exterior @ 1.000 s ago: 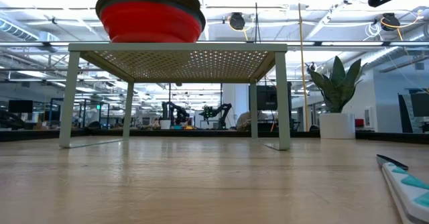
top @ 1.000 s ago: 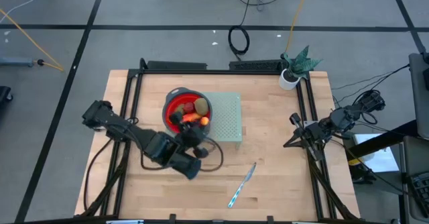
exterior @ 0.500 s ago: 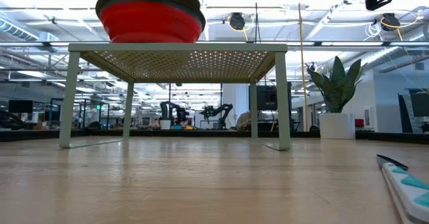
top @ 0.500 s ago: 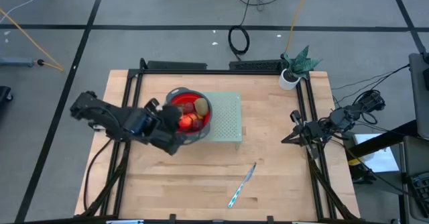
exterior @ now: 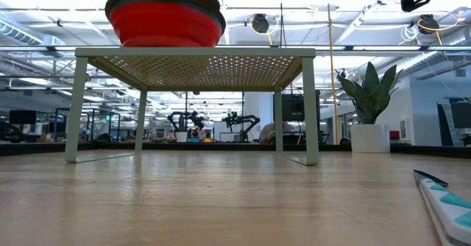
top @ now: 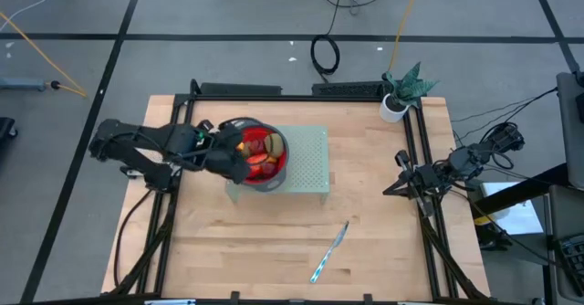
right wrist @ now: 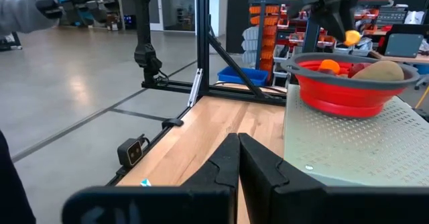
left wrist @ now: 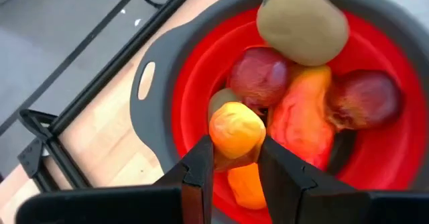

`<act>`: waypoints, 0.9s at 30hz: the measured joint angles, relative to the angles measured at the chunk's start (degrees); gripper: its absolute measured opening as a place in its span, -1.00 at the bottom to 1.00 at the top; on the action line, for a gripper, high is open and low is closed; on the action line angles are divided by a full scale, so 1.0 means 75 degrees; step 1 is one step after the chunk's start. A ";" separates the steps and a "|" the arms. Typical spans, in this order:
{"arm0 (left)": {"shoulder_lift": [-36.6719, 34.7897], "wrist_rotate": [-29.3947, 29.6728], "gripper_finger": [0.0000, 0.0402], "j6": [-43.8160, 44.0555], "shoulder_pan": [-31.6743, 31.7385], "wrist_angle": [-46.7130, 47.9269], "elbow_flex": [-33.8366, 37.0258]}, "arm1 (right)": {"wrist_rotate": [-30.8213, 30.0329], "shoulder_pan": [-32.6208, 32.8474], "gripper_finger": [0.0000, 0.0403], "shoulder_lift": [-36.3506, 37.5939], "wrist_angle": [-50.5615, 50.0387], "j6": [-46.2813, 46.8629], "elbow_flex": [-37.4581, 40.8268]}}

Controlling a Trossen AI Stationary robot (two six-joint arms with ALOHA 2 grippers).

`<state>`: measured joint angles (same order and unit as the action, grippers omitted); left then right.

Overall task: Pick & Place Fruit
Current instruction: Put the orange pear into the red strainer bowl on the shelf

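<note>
Orange fruit (left wrist: pixel 236 131) is sitting clamped in my left gripper (left wrist: pixel 234 158), hanging over the red bowl (top: pixel 258 152) on the perforated stand (top: pixel 310 163). My right gripper (right wrist: pixel 238 158), fingers together, is waiting at the table's right edge.

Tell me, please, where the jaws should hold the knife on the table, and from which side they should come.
Grip the knife across its narrow width near mid-length, coming straight down from above. It lies flat on the wooden table, slim and set diagonally, so the jaws should probably close crosswise to its long axis. Nothing stands close beside it.
</note>
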<state>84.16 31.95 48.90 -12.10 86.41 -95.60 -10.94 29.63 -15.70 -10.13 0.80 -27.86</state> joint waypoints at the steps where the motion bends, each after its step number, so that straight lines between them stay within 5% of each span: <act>1: 0.0000 -0.0071 -0.56 -0.0108 0.0102 -0.0007 0.0031 | 0.0000 0.0000 -1.00 0.0000 0.0000 0.0000 0.0000; 27: -0.1612 -0.3764 -0.56 -0.2450 0.2548 -0.3072 0.2581 | 0.0004 -0.0001 -1.00 -0.0003 0.0009 0.0128 0.0000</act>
<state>72.07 3.72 30.52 7.01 63.37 -76.24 -10.91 29.62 -15.73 -10.07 1.76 -27.86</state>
